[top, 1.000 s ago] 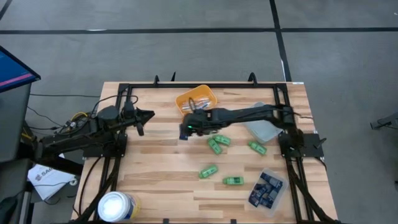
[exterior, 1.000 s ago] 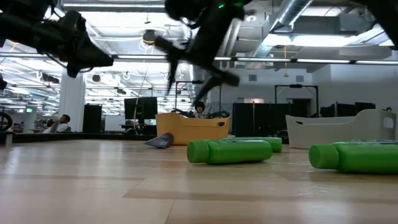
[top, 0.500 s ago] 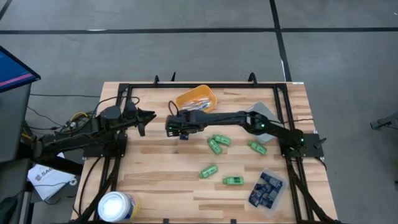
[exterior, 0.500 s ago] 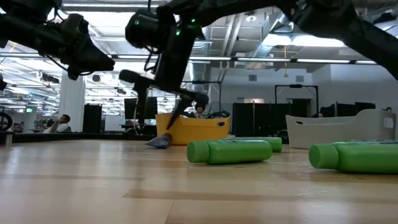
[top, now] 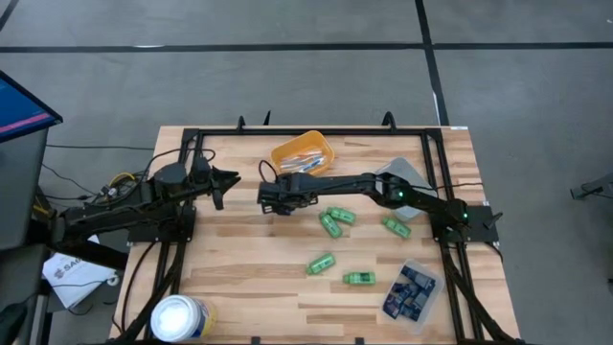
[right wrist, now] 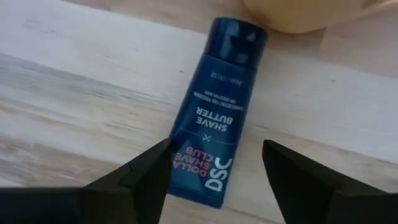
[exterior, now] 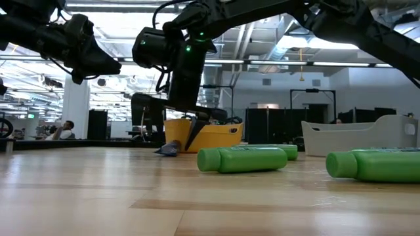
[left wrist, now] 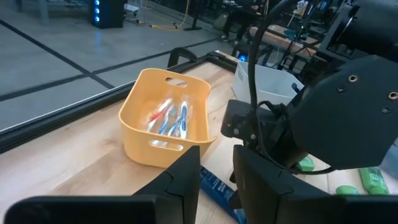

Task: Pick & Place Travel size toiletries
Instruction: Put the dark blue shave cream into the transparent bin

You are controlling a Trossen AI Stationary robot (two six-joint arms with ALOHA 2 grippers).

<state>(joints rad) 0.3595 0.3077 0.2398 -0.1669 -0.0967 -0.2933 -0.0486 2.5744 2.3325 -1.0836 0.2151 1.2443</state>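
Since the earlier frame, your right gripper had dropped lower beside the orange tray. From table level, it stood spread above the navy packet. Your right wrist view showed that packet flat on the wood between open, empty fingers. Your left gripper waited nearby, fingers slightly parted.

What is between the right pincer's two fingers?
The right wrist view shows a dark navy packet lying flat on the wooden table, its lower end between the open right pincer's fingers. They don't touch it yet.
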